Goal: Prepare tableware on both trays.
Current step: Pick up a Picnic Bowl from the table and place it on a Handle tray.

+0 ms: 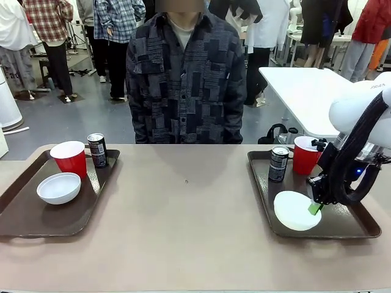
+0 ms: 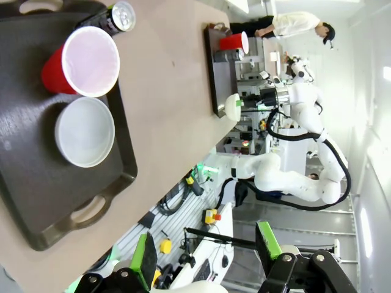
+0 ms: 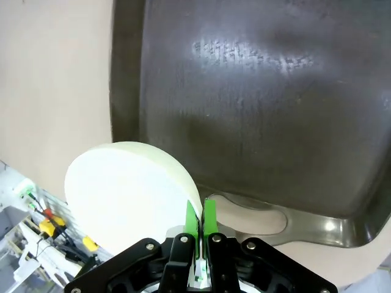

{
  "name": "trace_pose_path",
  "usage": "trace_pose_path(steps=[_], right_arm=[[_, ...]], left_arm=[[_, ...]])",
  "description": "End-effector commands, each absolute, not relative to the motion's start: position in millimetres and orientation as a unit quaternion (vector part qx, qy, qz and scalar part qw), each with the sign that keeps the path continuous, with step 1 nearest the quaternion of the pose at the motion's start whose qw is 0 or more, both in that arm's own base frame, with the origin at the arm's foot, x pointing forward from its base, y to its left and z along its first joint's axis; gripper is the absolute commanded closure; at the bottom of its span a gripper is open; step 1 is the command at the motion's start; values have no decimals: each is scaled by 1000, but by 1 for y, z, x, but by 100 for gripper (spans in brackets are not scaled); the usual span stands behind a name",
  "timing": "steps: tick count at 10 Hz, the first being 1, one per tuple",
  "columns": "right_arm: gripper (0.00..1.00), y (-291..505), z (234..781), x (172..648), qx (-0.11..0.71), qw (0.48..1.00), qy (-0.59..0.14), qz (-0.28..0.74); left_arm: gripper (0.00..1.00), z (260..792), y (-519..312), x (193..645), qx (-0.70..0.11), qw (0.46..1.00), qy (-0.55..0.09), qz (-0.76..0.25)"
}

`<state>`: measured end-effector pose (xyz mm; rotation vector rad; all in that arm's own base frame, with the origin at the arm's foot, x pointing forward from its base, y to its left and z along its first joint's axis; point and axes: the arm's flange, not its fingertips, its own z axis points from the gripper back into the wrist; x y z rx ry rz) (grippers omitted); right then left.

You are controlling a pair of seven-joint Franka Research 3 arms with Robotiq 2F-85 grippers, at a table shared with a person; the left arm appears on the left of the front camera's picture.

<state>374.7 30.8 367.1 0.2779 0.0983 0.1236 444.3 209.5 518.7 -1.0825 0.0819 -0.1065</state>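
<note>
On the left tray [image 1: 24,217] stand a red cup [image 1: 69,159], a black can [image 1: 97,150] and a white bowl [image 1: 58,188]. The left wrist view looks down on that tray [image 2: 36,189], with the cup [image 2: 85,61], bowl [image 2: 85,131] and can [image 2: 116,17]; my left gripper [image 2: 208,250] hangs open off the table's edge, holding nothing. The right tray [image 1: 348,226] carries a can [image 1: 278,163] and a red cup [image 1: 304,155]. My right gripper [image 1: 315,207] is shut on the rim of the pale bowl [image 1: 294,211] over the tray's near end. In the right wrist view the green pads [image 3: 209,215] pinch the bowl's [image 3: 128,189] rim above the tray [image 3: 256,104].
A person in a dark patterned shirt [image 1: 185,79] stands at the far side of the table, hands out of view. The tan tabletop [image 1: 183,207] lies bare between the trays. A white table [image 1: 305,91] stands behind at the right.
</note>
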Motion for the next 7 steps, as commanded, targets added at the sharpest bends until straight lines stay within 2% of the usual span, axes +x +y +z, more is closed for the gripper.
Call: trace_pose_path(steps=[1, 4, 7], right_arm=[[96, 19, 363, 391, 81, 996, 40, 19], [96, -1, 360, 401, 18, 999, 39, 0], [96, -11, 347, 419, 46, 997, 54, 9]], left_arm=[[14, 522, 209, 443, -516, 854, 40, -50], [14, 522, 209, 443, -516, 854, 40, -50], [14, 522, 209, 443, -516, 854, 40, -50]])
